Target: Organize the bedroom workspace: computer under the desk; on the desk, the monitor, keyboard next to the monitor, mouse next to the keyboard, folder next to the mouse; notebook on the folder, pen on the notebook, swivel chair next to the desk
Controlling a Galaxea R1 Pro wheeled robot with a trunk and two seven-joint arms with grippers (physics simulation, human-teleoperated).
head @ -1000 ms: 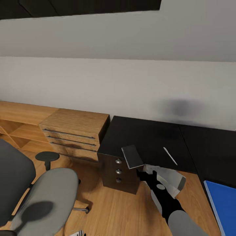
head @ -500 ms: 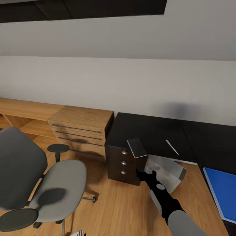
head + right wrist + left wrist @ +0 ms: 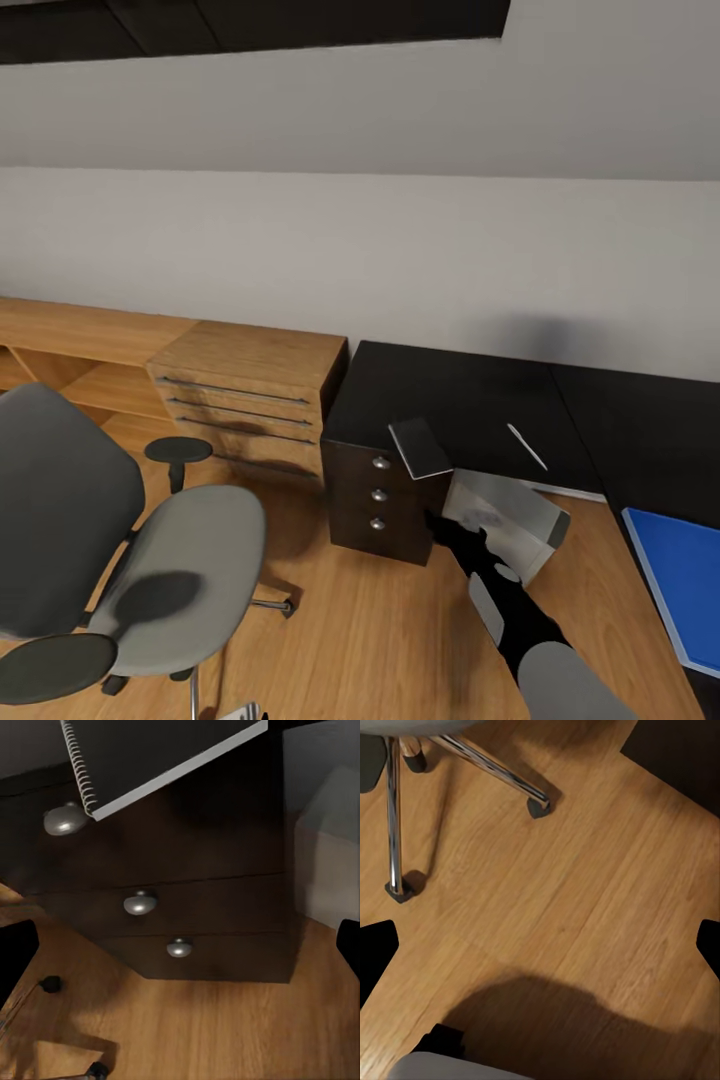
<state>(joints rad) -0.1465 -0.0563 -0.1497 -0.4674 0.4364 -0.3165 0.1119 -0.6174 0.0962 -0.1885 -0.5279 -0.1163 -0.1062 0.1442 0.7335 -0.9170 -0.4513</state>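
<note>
The desk (image 3: 450, 400), black and L-shaped, stands against the white wall, its 3 drawers with round silver knobs (image 3: 140, 901) facing the wooden floor (image 3: 360, 630). Just left of it sits a light wooden drawer unit (image 3: 250, 390). The swivel chair (image 3: 150, 570), grey with black armrests, stands on the floor well apart from the desk's drawers; its chrome legs and casters (image 3: 538, 808) show in the left wrist view. The computer (image 3: 510, 520), a light grey tower, sits under the desk beside the drawer block. A blue flat panel (image 3: 680, 580) lies at the right edge of the head view. The notebook (image 3: 420, 447), dark grey and spiral-bound, rests on the desk's front corner, overhanging the top drawer. The pen (image 3: 526, 446) lies on the desk, near the notebook but apart from it. The right gripper (image 3: 437, 522) hovers in front of the drawers below the notebook, fingers spread and holding nothing. Whether the left gripper is spread or closed I cannot tell; only dark tips at the picture's edges may be its fingers.
</note>
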